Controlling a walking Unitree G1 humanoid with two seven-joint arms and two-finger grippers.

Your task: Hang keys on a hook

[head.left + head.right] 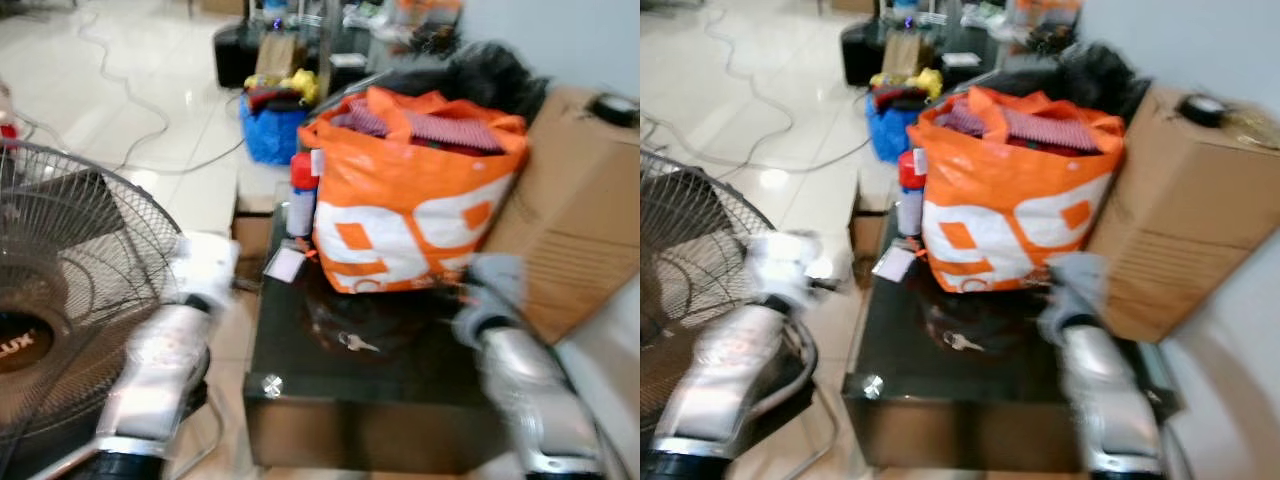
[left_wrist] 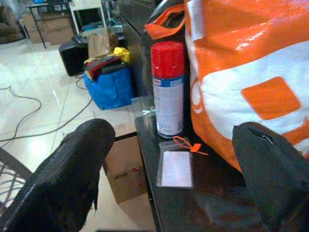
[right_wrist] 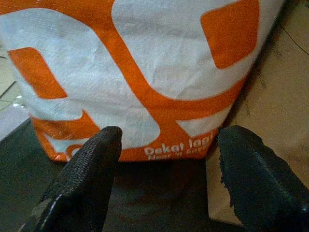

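A small silver bunch of keys (image 1: 355, 343) lies on the dark glossy table (image 1: 400, 400), just in front of the orange and white bag (image 1: 410, 215). My left gripper (image 2: 174, 131) is open at the table's left edge, pointing towards a spray can, well left of the keys. My right gripper (image 3: 172, 136) is open too, close to the lower front of the bag, right of the keys. Nothing sits between either pair of fingers. Both silver arms look blurred in the eye views, the left arm (image 1: 165, 360) beside the table and the right arm (image 1: 515, 375) over its right side.
A red-capped spray can (image 2: 168, 89) and a clear plastic card sleeve (image 2: 176, 168) sit at the table's left end. A large cardboard box (image 1: 1200, 210) stands right of the bag. A standing fan (image 1: 50, 300) is close on the left. A blue bag (image 1: 270, 130) and cables (image 1: 130, 110) lie on the tiled floor.
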